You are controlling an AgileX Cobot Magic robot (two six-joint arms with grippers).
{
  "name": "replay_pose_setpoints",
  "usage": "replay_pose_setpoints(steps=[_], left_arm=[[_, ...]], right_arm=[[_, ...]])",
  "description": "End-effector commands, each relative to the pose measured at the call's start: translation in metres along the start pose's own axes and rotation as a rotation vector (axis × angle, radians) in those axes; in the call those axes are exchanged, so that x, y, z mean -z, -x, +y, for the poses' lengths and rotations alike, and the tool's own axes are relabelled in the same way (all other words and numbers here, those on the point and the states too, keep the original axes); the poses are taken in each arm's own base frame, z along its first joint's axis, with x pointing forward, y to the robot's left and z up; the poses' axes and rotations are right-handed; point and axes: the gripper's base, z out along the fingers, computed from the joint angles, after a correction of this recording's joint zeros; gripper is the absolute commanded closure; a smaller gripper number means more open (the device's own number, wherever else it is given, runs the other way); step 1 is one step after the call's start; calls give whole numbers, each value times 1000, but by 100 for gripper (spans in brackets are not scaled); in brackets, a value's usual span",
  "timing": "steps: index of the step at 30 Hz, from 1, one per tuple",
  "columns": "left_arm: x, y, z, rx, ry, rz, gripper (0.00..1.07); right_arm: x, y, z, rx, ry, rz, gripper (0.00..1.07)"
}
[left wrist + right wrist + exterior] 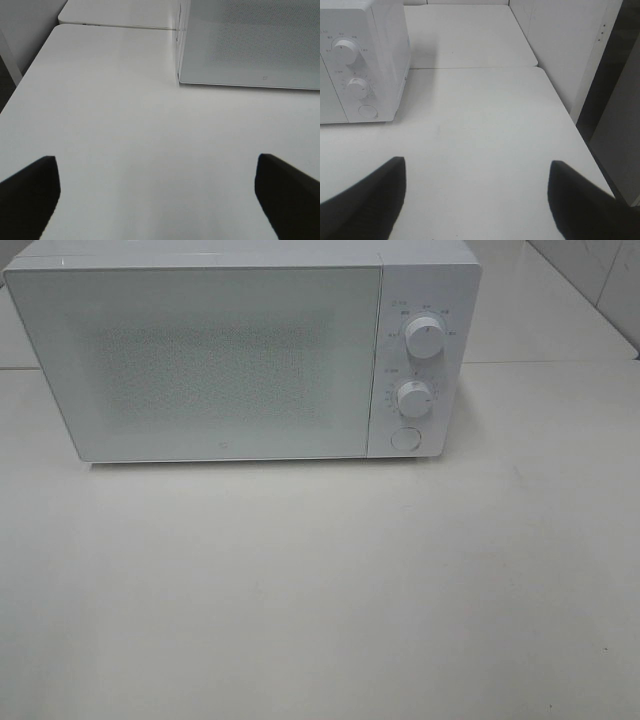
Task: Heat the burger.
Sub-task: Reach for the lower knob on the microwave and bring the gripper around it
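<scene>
The burger is out of view in every frame. A white microwave (230, 350) stands at the back of the white table with its door (200, 360) closed. Its two knobs (425, 338) and round button (404, 438) sit on the right panel. My left gripper (155, 197) is open over bare table in front of the microwave's left corner (180, 80). My right gripper (475, 197) is open over bare table to the right of the microwave (360, 60). Neither holds anything. Neither arm shows in the exterior high view.
White table (320, 590) stretches in front of the microwave. A second table surface (465, 35) adjoins behind. The table's right edge (580, 135) drops off beside a white wall panel (560, 45). The left edge (25, 90) borders a dark floor.
</scene>
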Motion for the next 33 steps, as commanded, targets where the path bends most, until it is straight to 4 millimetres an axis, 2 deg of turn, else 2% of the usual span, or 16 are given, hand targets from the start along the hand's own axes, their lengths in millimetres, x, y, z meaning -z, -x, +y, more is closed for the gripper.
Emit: replay_pose_setpoints(steps=[1,5,10,13,17,19,28,31,33], left_arm=[[2,-2,-1,4,-5,-25,8],[2,-2,-1,4,-5,-25,8],[2,-2,-1,4,-5,-25,8],[2,-2,-1,4,-5,-25,9],[2,-2,-1,4,-5,-25,8],[2,-2,-1,4,-5,-25,8],[2,-2,-1,4,-5,-25,8],[2,-2,-1,4,-5,-25,8],[2,-2,-1,4,-5,-25,8]], right_arm=[[-3,6,1,4,-10,-1,32],[-18,18,5,17,-2,15,32],[-28,27,8,24,10,-14,32],[-41,37,11,33,21,-22,32],[-47,40,13,37,25,-19,32],[-59,46,16,44,33,-14,32],[-81,54,21,53,47,4,32],[-99,58,25,60,55,27,32],[-103,59,26,60,59,27,32]])
